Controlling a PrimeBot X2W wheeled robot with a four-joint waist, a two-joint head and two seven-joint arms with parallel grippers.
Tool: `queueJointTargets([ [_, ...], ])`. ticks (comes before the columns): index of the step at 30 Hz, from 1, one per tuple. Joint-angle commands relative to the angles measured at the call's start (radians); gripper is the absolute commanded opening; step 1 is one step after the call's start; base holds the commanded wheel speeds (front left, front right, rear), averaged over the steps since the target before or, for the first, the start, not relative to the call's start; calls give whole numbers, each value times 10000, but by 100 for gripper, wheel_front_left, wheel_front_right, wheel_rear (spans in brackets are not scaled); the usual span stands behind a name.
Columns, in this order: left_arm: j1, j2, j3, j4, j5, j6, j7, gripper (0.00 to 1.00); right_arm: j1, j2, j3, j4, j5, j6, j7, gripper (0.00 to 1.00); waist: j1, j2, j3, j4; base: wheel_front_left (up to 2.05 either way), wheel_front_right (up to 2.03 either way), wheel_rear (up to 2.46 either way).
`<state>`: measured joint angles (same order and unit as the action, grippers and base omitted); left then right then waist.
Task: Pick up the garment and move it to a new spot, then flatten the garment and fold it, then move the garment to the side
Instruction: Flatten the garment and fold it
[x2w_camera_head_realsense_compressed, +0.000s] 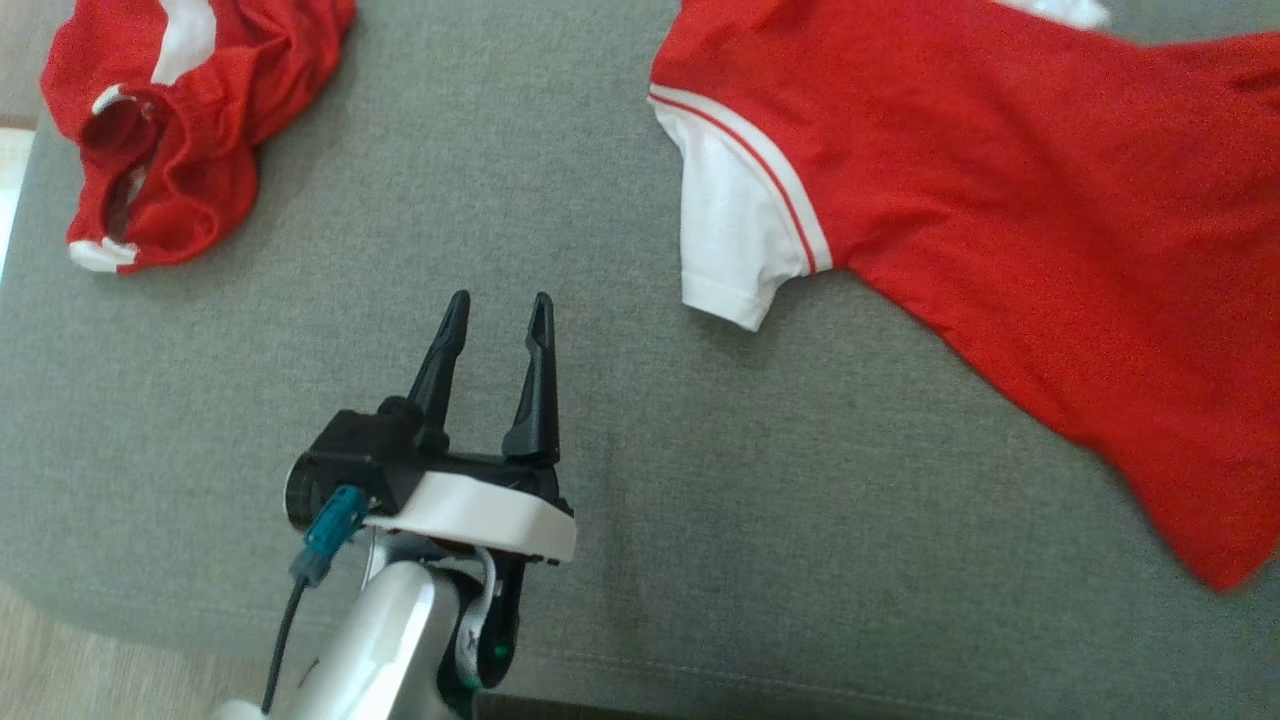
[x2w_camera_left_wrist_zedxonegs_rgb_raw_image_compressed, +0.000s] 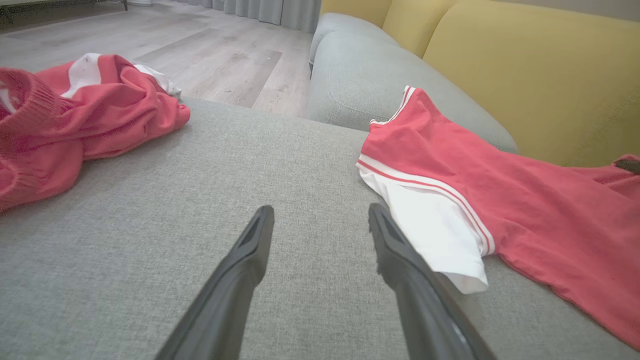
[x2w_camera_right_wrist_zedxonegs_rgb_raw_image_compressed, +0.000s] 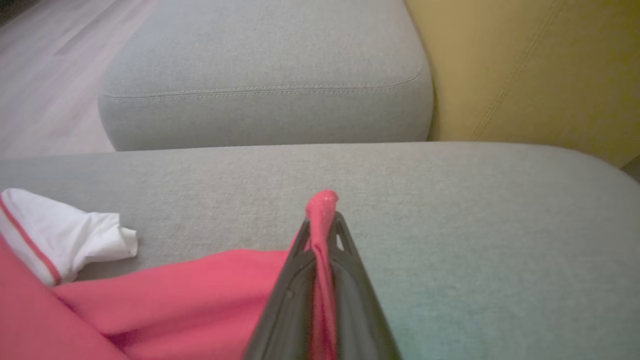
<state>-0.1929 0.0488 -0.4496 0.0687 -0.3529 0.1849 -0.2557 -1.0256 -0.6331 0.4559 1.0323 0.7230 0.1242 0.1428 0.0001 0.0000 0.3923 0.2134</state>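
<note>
Red shirt (x2w_camera_head_realsense_compressed: 1000, 200) lies spread along the right side of the grey cushion (x2w_camera_head_realsense_compressed: 500, 160), white sleeve (x2w_camera_head_realsense_compressed: 730, 240) pointing toward the near edge. Right gripper (x2w_camera_right_wrist_zedxonegs_rgb_raw_image_compressed: 320, 225) clenched on a pinch of the shirt's red fabric, which pokes out past the fingertips. Left gripper (x2w_camera_head_realsense_compressed: 500, 300) released, jaws apart, over the cushion by the near edge, left of the sleeve, not touching it. Crumpled red garment (x2w_camera_head_realsense_compressed: 190, 120) at far left corner.

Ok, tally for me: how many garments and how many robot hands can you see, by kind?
Red-and-white garments: 2 (crumpled garment, spread shirt)
Hands: 2 (left hand open, right hand shut on the spread shirt)
Total: 4
</note>
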Motion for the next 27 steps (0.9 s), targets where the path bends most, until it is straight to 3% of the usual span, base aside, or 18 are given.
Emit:
queueJointTargets([
  [1,-280,14,201,-330,132,53,-61,100,-345,-400,121,-94,-158,65,-254,0,-1,0,171,126,0,0,0],
  [8,-563,14,-20,-247,254,114,-61,100,-1371,-530,442,715,-824,65,-1898,0,-1,0,530,285,0,0,0],
  [9,-584,14,-18,-224,271,129,-61,100,-1447,-452,439,843,-834,65,-2160,37,-1,0,522,250,0,0,0],
  [10,-595,14,-12,-193,290,135,-61,100,-1489,-380,496,975,-908,65,-2394,94,-1,0,484,200,0,0,0],
  [11,-595,14,-2,-159,305,134,-61,100,-1505,-283,540,1102,-957,65,-2628,100,-1,0,420,136,0,0,0],
  [17,-409,14,336,171,263,-52,-61,100,-968,844,615,1672,-650,65,-3400,100,-1,0,-712,-637,0,0,0],
  [22,-37,14,808,376,250,-273,-61,100,171,1670,733,1013,-133,65,-3747,100,-1,0,-1729,-1323,0,0,0],
  [27,268,14,1141,423,255,-434,-61,100,1592,1903,951,274,454,65,-3558,100,-1,0,-2284,-1662,0,0,0],
])
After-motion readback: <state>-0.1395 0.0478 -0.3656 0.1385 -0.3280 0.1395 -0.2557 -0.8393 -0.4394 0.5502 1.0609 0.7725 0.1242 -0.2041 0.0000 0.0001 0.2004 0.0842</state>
